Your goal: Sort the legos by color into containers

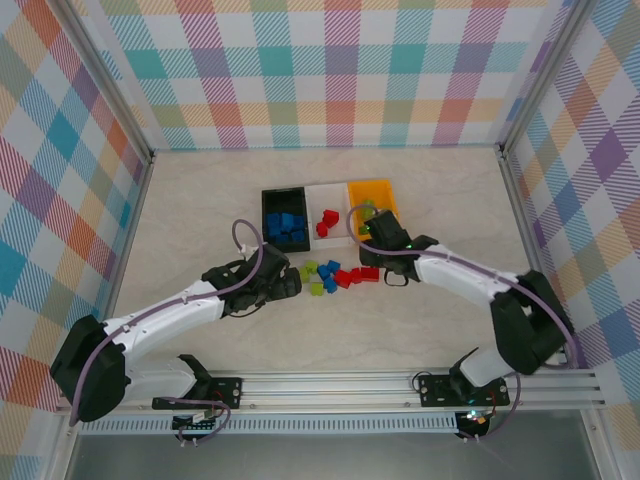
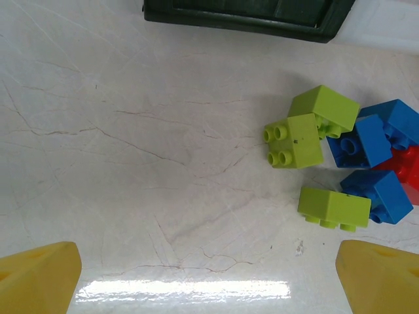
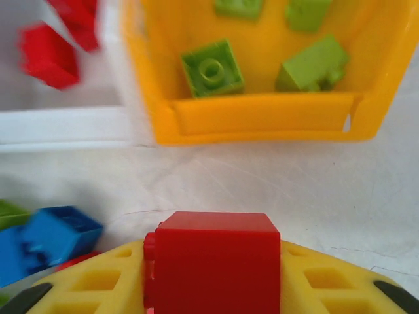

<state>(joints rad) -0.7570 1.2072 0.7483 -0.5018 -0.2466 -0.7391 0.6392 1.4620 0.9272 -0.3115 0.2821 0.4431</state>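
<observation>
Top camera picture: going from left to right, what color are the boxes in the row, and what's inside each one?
black bin with blue legos → white bin with red legos → orange bin with green legos

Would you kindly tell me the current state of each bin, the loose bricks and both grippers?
black bin: holds blue bricks
white bin: holds red bricks
orange bin: holds green bricks
loose bricks: unsorted on the table
left gripper: open, empty
right gripper: gripping a red brick
</observation>
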